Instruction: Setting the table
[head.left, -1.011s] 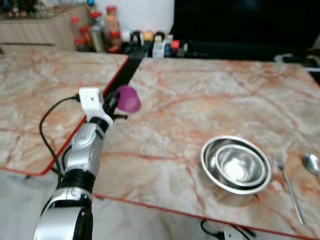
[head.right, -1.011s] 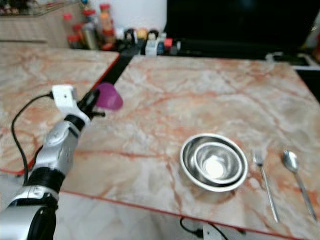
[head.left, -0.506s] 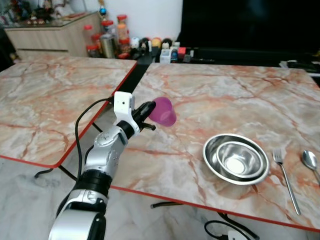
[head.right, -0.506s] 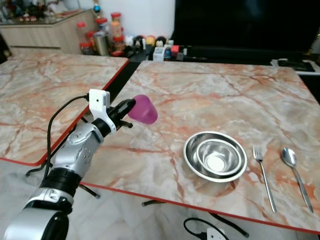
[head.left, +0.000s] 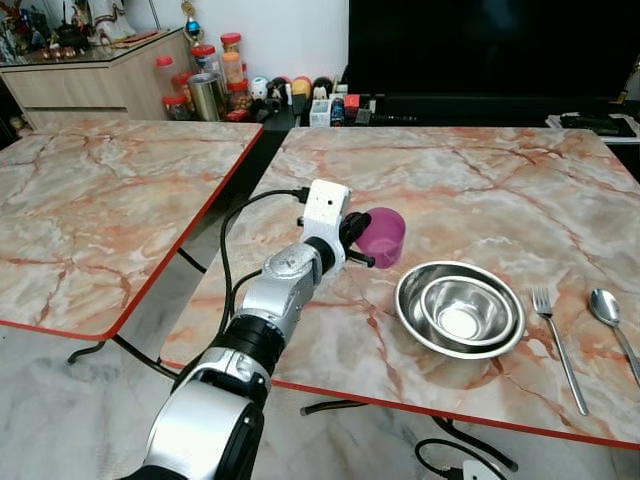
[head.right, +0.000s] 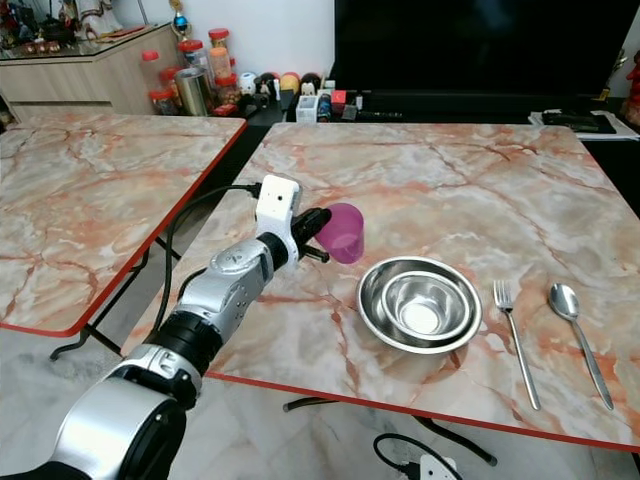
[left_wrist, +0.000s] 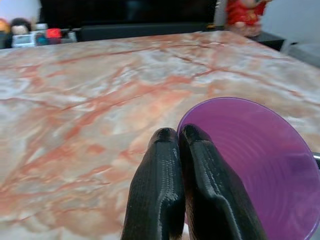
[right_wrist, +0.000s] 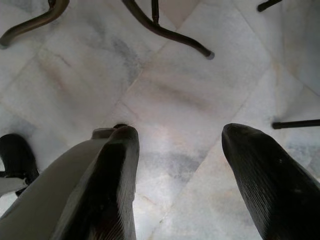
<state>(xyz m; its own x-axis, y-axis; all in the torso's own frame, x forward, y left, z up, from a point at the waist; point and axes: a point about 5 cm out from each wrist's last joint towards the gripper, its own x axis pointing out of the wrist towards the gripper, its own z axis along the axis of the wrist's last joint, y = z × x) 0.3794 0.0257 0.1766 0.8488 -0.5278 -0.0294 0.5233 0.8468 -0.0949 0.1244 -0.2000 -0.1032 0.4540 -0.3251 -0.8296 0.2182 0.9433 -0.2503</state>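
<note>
The left pincer (head.left: 352, 243) pinched the rim of a translucent purple plastic cup (head.left: 381, 236), holding it upright over the pink-veined marble surface (head.left: 470, 190), just beside two nested steel bowls (head.left: 460, 309). The right pincer (right_wrist: 180, 165) hung with fingers spread wide above the tiled floor (right_wrist: 165, 85)

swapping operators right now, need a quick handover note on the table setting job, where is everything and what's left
Left claw: shut on the rim of the purple cup, held near the table beside the bowls; whether it touches the table is unclear.
Right claw: open, arm hanging idle over the floor.
On the marble table: two nested steel bowls, with fork and spoon laid to their right.
Done: bowls and cutlery placed.
Left: set the cup down by the bowls and release it.
</note>
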